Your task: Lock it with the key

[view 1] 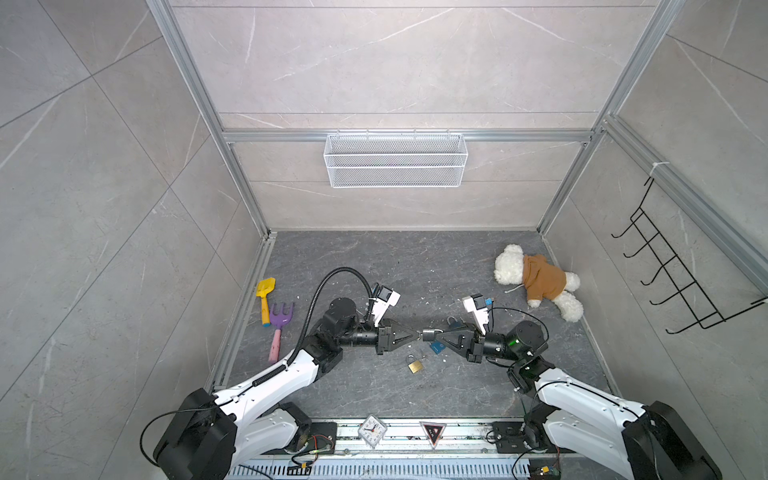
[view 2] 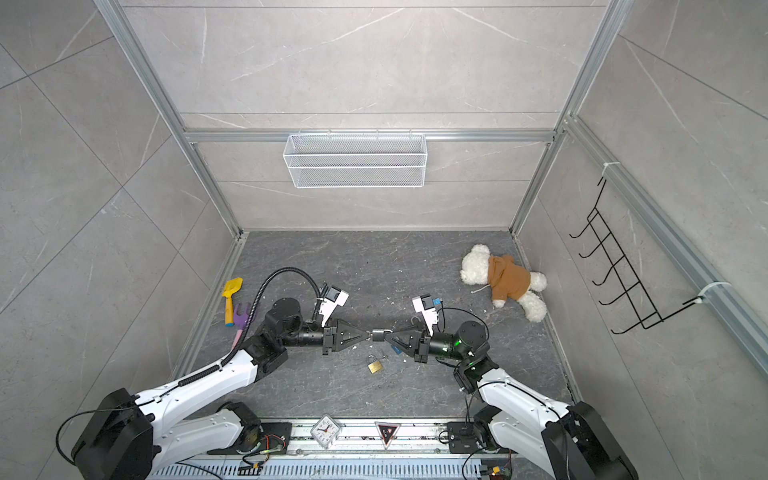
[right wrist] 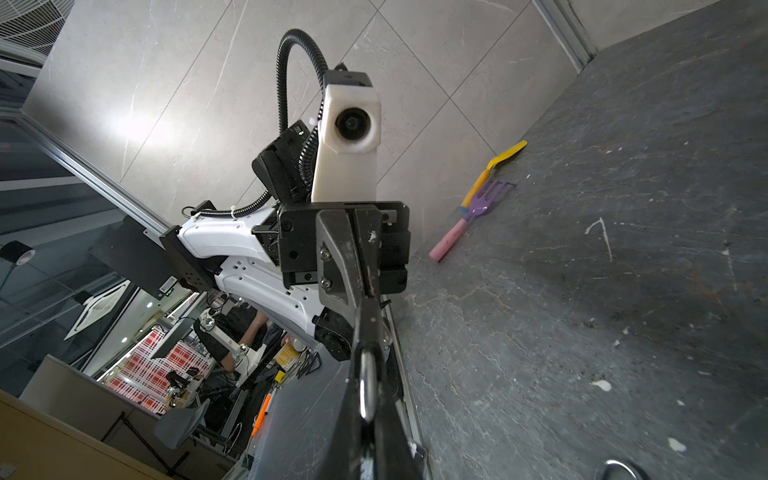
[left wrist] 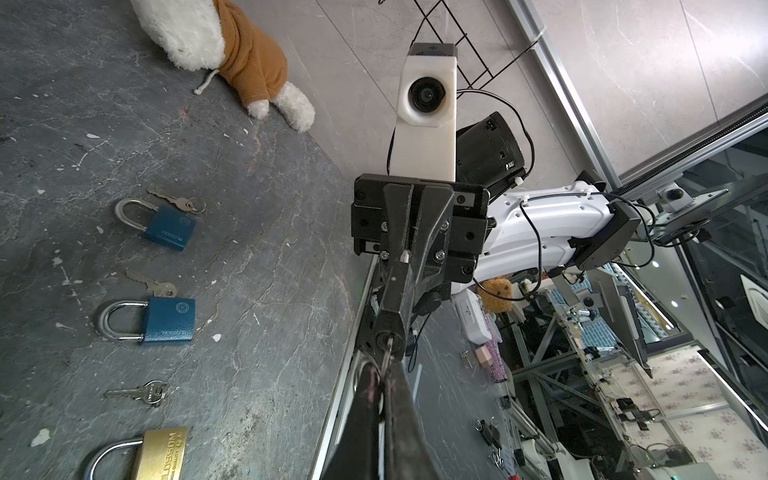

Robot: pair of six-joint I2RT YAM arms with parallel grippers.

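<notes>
In both top views my two grippers meet tip to tip above the middle of the floor. My right gripper (view 1: 441, 335) (view 2: 390, 332) is shut on the silver shackle (right wrist: 368, 384) of a dark padlock (view 1: 429, 335) (view 2: 378, 335), holding it off the floor. My left gripper (view 1: 417, 335) (view 2: 366, 333) is shut on a small key (left wrist: 389, 353), and the blade sits in the keyhole on the padlock's underside (left wrist: 388, 334). In the left wrist view the fingers (left wrist: 365, 399) pinch the key's head and ring. The padlock's body is mostly hidden behind the fingers.
A brass padlock (view 1: 414, 366) (left wrist: 160, 453), two blue padlocks (left wrist: 168, 228) (left wrist: 168, 320) and loose keys (left wrist: 139, 392) lie on the floor under the grippers. A teddy bear (view 1: 540, 280) lies back right, a toy shovel (view 1: 264, 299) and rake (view 1: 280, 322) left. A wire basket (view 1: 395, 160) hangs on the back wall.
</notes>
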